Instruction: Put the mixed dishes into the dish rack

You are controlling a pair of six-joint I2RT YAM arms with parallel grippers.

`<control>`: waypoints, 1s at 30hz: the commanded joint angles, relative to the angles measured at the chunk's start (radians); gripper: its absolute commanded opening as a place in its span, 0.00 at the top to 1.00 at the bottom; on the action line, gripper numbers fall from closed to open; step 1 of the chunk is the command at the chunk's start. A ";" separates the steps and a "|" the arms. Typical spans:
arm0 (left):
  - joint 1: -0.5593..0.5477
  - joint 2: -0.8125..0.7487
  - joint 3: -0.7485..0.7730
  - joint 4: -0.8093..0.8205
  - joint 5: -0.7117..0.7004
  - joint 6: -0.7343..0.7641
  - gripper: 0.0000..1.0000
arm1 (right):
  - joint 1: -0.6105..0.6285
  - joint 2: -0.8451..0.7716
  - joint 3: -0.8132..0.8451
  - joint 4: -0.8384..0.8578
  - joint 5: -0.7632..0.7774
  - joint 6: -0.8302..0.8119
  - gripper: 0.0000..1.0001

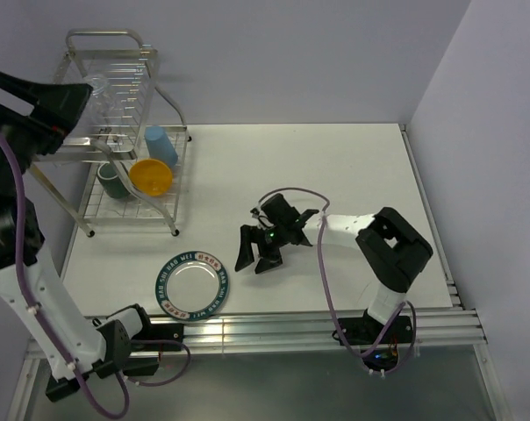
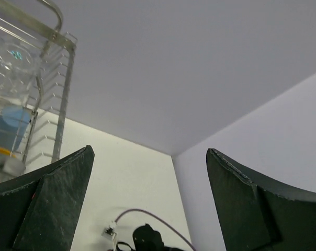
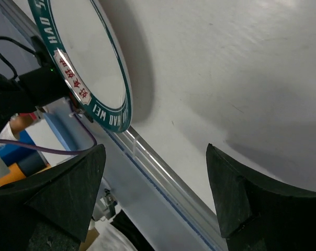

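So, on the far left our left gripper point(image 2: 148, 151) hangs high with its jaws spread wide and nothing between them, the dish rack point(image 1: 125, 88) just ahead of its fingertips. The small clear glass point(image 2: 14, 57) sits in the upper tier, off its left finger, and below that we see the light blue cup point(image 1: 160, 145), the orange-yellow bowl point(image 1: 151, 177) and the dark green-grey mug point(image 1: 114, 182) on the lower tier. Only the green-rimmed white plate point(image 1: 193, 283) lies outside the rack, flat on the table point(image 1: 335, 175), a little to the left of our right gripper point(image 1: 252, 266), whose jaws also stand wide and empty, close above the tabletop. We judge the plate stiff, light and slick, lying flush so that no finger slips beneath it easily. We would pinch its lettered rim on the side nearest the right gripper, tipping that edge up first.
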 commanded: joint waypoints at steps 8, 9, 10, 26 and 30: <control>-0.001 -0.132 -0.048 -0.079 0.195 0.095 0.04 | 0.166 0.146 -0.083 0.453 -0.003 0.181 0.31; -0.001 -0.135 -0.048 -0.084 0.207 0.099 0.04 | 0.171 0.170 -0.082 0.490 -0.003 0.202 0.31; -0.001 -0.138 -0.045 -0.093 0.210 0.099 0.04 | 0.177 0.181 -0.077 0.498 0.000 0.207 0.31; -0.001 -0.122 0.017 -0.117 0.279 0.070 0.05 | 0.195 0.281 -0.110 0.641 0.106 0.311 1.00; -0.001 -0.133 -0.028 -0.072 0.296 0.044 0.05 | 0.194 0.120 -0.155 0.564 0.188 0.216 1.00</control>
